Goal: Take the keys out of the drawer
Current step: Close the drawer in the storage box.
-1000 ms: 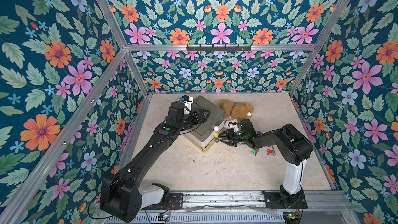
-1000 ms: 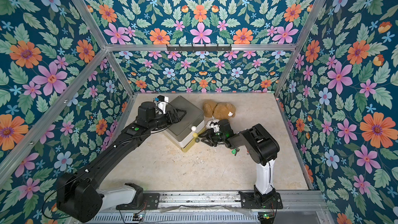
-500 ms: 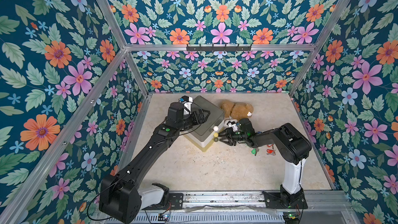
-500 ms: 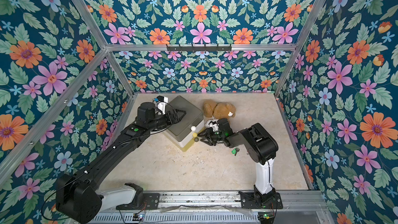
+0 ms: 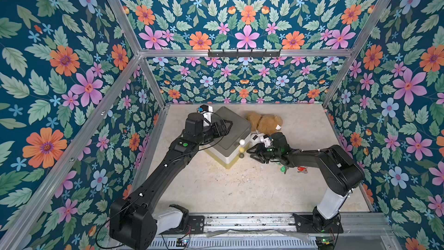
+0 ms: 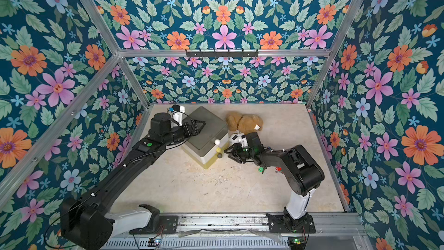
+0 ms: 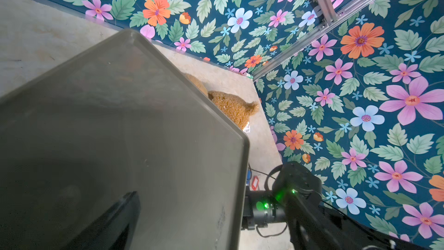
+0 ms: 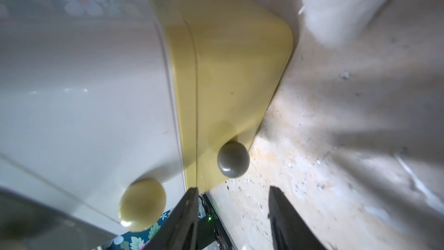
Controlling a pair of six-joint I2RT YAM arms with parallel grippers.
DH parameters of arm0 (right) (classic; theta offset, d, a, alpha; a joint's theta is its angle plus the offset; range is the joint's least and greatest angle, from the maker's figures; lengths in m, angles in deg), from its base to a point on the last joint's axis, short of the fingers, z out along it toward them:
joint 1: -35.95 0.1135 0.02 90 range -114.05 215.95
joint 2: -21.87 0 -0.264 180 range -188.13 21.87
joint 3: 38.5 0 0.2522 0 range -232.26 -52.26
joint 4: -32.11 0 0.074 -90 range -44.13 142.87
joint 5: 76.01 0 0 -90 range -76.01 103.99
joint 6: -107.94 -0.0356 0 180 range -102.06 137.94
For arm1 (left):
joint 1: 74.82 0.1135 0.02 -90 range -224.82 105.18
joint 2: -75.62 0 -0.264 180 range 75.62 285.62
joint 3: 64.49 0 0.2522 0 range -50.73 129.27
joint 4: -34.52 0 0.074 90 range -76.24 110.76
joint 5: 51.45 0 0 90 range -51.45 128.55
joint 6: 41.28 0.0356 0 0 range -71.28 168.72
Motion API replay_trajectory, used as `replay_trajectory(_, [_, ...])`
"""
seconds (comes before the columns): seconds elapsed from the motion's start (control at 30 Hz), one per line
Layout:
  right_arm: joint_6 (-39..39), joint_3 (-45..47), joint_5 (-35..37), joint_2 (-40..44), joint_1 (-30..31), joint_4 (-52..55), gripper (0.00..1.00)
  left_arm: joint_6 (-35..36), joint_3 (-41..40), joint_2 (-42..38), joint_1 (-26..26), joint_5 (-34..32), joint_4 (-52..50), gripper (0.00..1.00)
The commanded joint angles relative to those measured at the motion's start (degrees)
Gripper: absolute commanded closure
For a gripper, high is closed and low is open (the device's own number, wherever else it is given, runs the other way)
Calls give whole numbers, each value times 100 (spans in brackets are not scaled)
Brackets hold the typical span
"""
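The small chest of drawers (image 5: 230, 128) has a grey top, and all its drawers stand closed. My right gripper (image 8: 233, 188) is open and level with the yellow bottom drawer (image 8: 228, 80). Its fingers are just short of the grey knob (image 8: 233, 159) and hold nothing. In a top view it shows low at the chest's front (image 5: 251, 152). My left gripper (image 5: 227, 126) is held open just above the chest's top. A green-tagged key (image 5: 283, 169) and a red-tagged key (image 5: 300, 169) lie on the floor under my right arm. Any keys inside the drawer are hidden.
A brown teddy bear (image 5: 264, 122) lies just behind the right gripper, beside the chest. A yellow knob (image 8: 143, 204) and a white knob (image 5: 242, 142) sit above the grey one. A hook rail (image 5: 243, 53) hangs on the back wall. Floral walls enclose three sides.
The right gripper's jaws have widened slightly in front of the knobs. The right gripper has drawn back a little, and its arm's elbow has swung to the right.
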Motion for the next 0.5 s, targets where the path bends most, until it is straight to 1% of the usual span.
replay_trajectory(0.0, [436, 70, 524, 455, -38, 712, 49, 211, 158, -60, 8, -88, 2, 1])
replay_trajectory(0.13, [707, 209, 784, 1152, -129, 1296, 49, 261, 174, -255, 8, -218, 22, 1])
replay_trajectory(0.3, [1161, 321, 1262, 2079, -348, 2137, 48, 330, -95, -757, 13, -497, 110, 1])
replay_trajectory(0.37, [1338, 345, 1436, 2481, -557, 2453, 49, 401, -213, -1011, 8, -675, 132, 1])
replay_trajectory(0.47, [1712, 300, 1549, 3055, -1135, 2928, 48, 485, -441, -1367, 14, -1114, 106, 1])
